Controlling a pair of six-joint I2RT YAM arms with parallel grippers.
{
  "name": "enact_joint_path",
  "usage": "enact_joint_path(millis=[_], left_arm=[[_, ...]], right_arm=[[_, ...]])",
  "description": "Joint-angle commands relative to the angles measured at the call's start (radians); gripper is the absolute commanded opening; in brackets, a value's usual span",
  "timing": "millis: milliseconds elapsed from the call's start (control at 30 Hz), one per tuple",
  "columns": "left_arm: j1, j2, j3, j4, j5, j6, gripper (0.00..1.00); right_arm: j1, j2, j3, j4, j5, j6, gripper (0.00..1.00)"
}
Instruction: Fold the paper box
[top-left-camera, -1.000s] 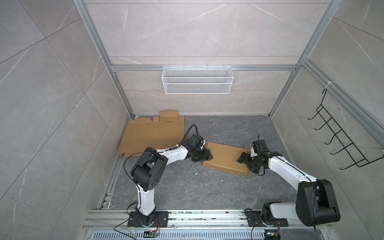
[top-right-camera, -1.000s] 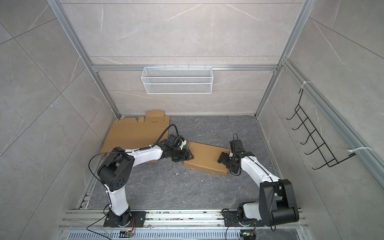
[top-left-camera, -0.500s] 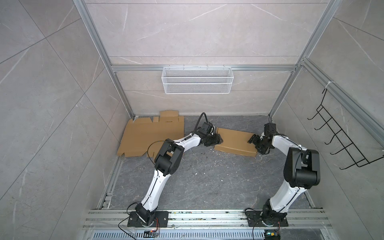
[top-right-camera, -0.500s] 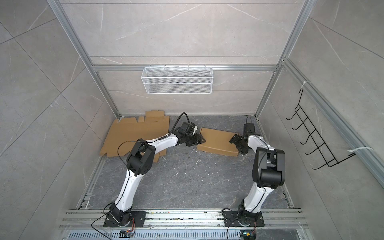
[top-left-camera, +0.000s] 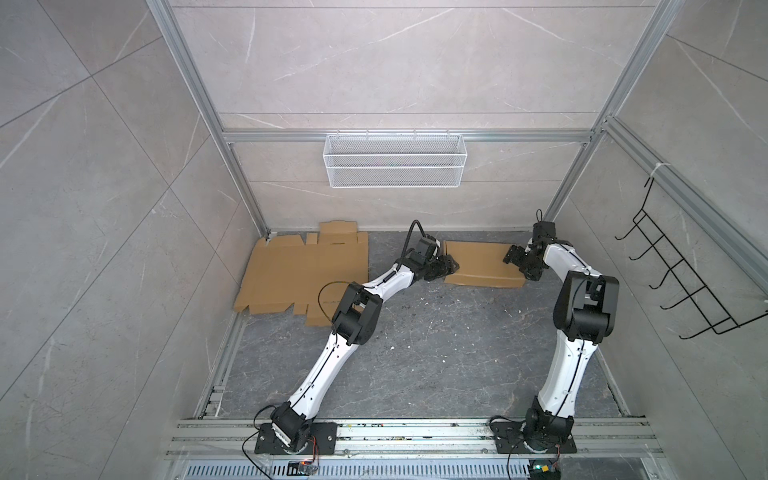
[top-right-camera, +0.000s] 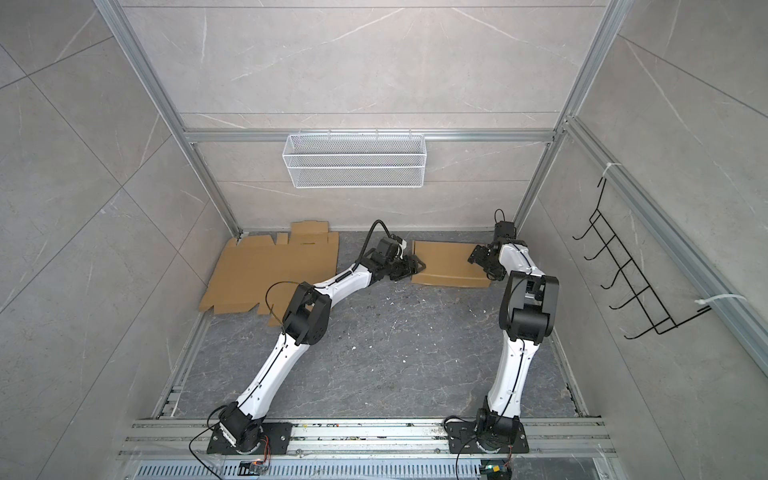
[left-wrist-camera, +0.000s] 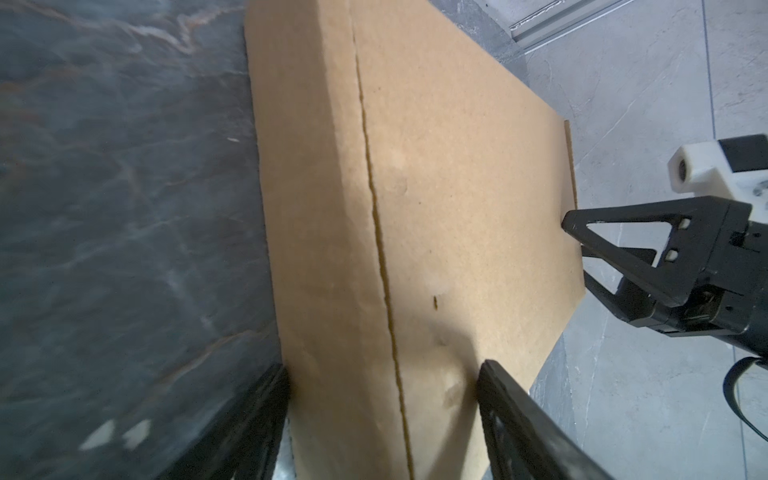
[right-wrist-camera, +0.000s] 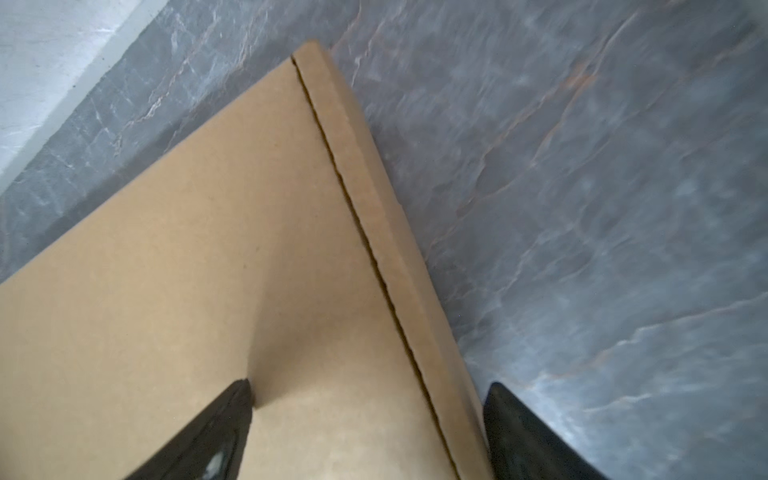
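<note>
The brown paper box (top-left-camera: 482, 266) (top-right-camera: 449, 266) lies flat and closed on the dark floor near the back wall. My left gripper (top-left-camera: 451, 266) (top-right-camera: 417, 266) is at its left end. In the left wrist view its jaws (left-wrist-camera: 382, 370) close across the box (left-wrist-camera: 415, 187), one finger at the lower edge and one on the top face. My right gripper (top-left-camera: 517, 266) (top-right-camera: 482, 264) (left-wrist-camera: 575, 249) is at the right end. In the right wrist view it (right-wrist-camera: 368, 386) straddles the box (right-wrist-camera: 208, 270) corner, open, one finger on top and the other just clear of the side.
A flat unfolded cardboard sheet (top-left-camera: 303, 274) (top-right-camera: 270, 270) lies at the back left by the wall. A white wire basket (top-left-camera: 395, 160) hangs on the back wall and a black hook rack (top-left-camera: 681, 282) on the right wall. Metal rails (top-left-camera: 415, 432) run along the front.
Both arms have stretched out and carried the box from the middle of the floor to the back wall. The right jaws have stayed open at the box's side.
</note>
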Motion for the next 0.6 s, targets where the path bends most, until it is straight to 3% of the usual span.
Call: enact_joint_path(millis=[0, 167, 333, 467, 567], left_arm=[[-0.048, 0.045, 0.026, -0.003, -0.004, -0.035, 0.73], [-0.058, 0.069, 0.050, 0.014, -0.033, -0.049, 0.73], [-0.064, 0.112, 0.114, 0.016, -0.034, -0.076, 0.73], [-0.078, 0.089, 0.120, -0.014, -0.026, -0.028, 0.74], [-0.066, -0.038, -0.023, -0.010, -0.051, 0.045, 0.77]], right_arm=[[0.023, -0.009, 0.094, -0.113, 0.091, -0.080, 0.91], [0.031, -0.076, 0.089, -0.132, 0.144, -0.113, 0.99], [0.049, -0.134, 0.047, -0.136, 0.111, -0.106, 0.99], [0.127, -0.307, -0.135, -0.045, 0.135, -0.079, 0.99], [0.211, -0.474, -0.297, 0.028, 0.225, -0.068, 0.99]])
